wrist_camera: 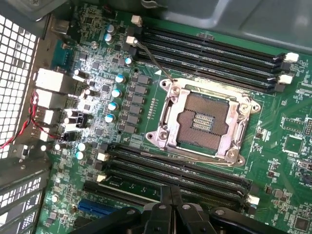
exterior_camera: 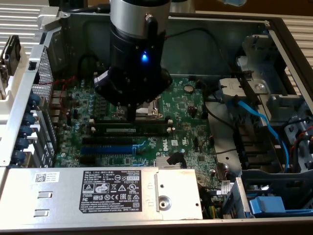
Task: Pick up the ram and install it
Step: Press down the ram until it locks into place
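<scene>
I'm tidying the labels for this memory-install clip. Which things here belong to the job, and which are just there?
Job: ram, lying along a black memory slot; black memory slots; gripper, jaws shut, just above the ram.
Just there: processor socket; blue expansion slot; power supply; blue cable.

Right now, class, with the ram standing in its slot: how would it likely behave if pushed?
The ram is a thin flat board, so probably stiff, yet it might crack if bent sideways. Standing on edge in a slot, it likely resists tipping. It looks slim, so probably light under the shut claw.
</scene>
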Robot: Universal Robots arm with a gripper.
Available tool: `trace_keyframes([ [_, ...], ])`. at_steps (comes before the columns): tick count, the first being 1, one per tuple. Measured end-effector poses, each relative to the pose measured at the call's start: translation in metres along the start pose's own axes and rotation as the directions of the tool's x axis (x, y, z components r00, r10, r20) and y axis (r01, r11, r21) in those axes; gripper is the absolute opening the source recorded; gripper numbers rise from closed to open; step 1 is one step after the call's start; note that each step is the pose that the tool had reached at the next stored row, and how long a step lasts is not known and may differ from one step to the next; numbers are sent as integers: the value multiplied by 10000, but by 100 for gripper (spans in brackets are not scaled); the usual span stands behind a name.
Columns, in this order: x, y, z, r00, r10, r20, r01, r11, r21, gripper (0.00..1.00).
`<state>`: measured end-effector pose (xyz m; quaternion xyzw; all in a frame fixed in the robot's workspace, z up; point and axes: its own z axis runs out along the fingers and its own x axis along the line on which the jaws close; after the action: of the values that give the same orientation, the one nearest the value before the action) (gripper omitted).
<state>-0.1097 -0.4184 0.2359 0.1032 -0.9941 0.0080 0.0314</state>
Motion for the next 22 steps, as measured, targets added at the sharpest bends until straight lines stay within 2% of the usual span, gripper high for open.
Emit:
trace_keyframes([
  [4,0,0,1,9979,641,-7,-641,9979,-41,10],
  [8,0,0,2,9917,1284,-17,-1284,9917,-82,10],
  [12,0,0,2,9812,1932,-30,-1932,9811,-122,10],
  [18,0,0,3,9601,2796,-51,-2796,9600,-175,10],
  [22,0,0,3,9546,2980,-57,-2980,9544,-187,10],
])
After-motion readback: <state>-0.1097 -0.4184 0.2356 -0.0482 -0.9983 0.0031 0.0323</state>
